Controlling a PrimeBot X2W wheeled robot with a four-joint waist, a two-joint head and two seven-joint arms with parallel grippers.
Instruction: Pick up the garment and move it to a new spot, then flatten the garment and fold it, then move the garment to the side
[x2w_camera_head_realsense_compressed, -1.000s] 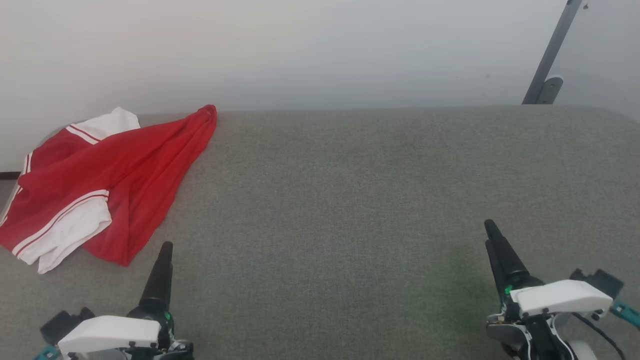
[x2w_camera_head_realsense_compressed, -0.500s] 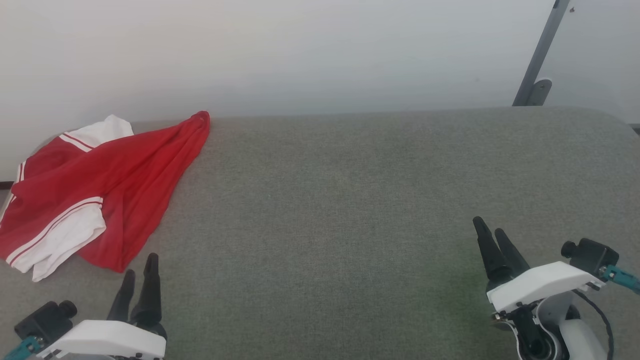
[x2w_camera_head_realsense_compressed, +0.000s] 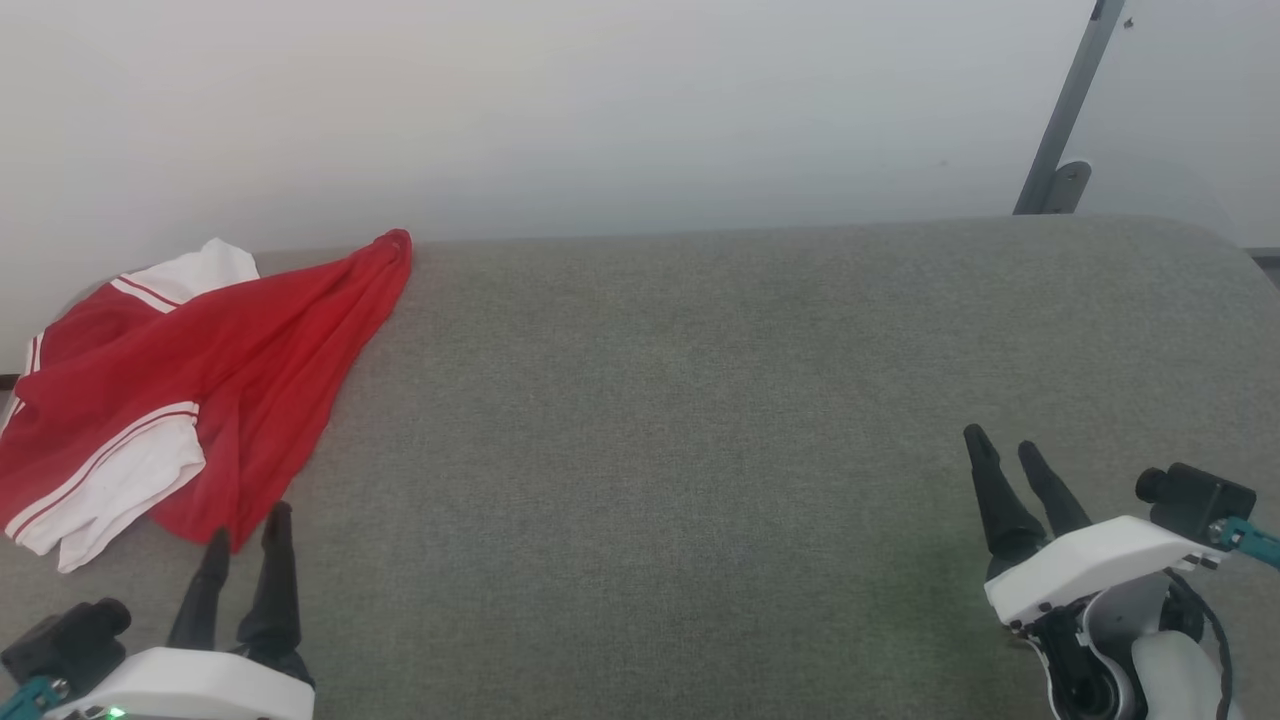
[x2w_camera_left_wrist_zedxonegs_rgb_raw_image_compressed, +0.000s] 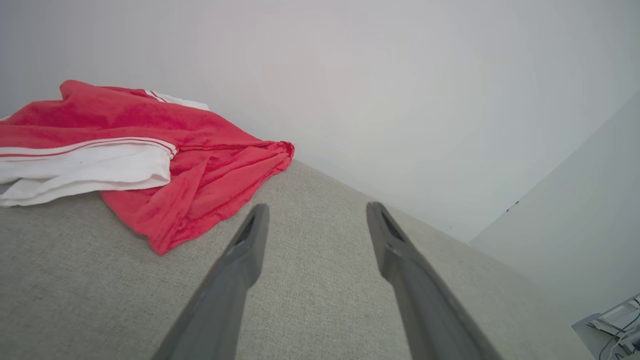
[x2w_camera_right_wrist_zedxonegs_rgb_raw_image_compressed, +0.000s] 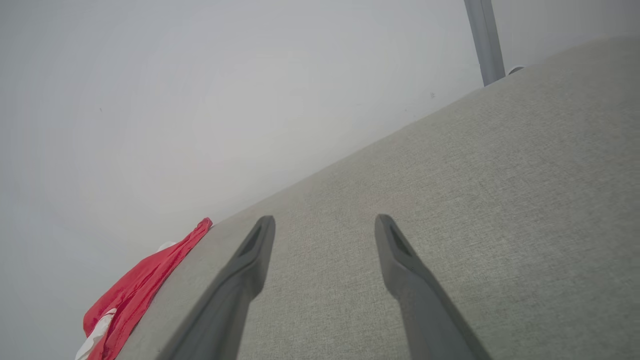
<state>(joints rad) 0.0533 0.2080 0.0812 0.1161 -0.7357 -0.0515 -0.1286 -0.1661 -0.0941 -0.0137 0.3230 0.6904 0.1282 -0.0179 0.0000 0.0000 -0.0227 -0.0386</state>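
The garment (x2w_camera_head_realsense_compressed: 200, 380), a thin red T-shirt with white striped sleeve ends, lies crumpled at the far left of the grey table (x2w_camera_head_realsense_compressed: 700, 420); it also shows in the left wrist view (x2w_camera_left_wrist_zedxonegs_rgb_raw_image_compressed: 150, 150) and the right wrist view (x2w_camera_right_wrist_zedxonegs_rgb_raw_image_compressed: 135, 290). My left gripper (x2w_camera_head_realsense_compressed: 247, 525) is open, its fingertips just short of the shirt's near red corner, with nothing between them. My right gripper (x2w_camera_head_realsense_compressed: 1003, 445) stands open at the lower right over bare tabletop, far from the shirt. The chest lettering and collar are hidden in the folds.
A pale wall (x2w_camera_head_realsense_compressed: 600, 100) runs behind the table's far edge. A grey metal post with a bracket (x2w_camera_head_realsense_compressed: 1060, 130) leans at the back right. The table's right end is rounded (x2w_camera_head_realsense_compressed: 1230, 250).
Both grippers have stayed open. The left gripper has shifted left toward the shirt's near corner. The camera has turned slightly, shifting the whole scene.
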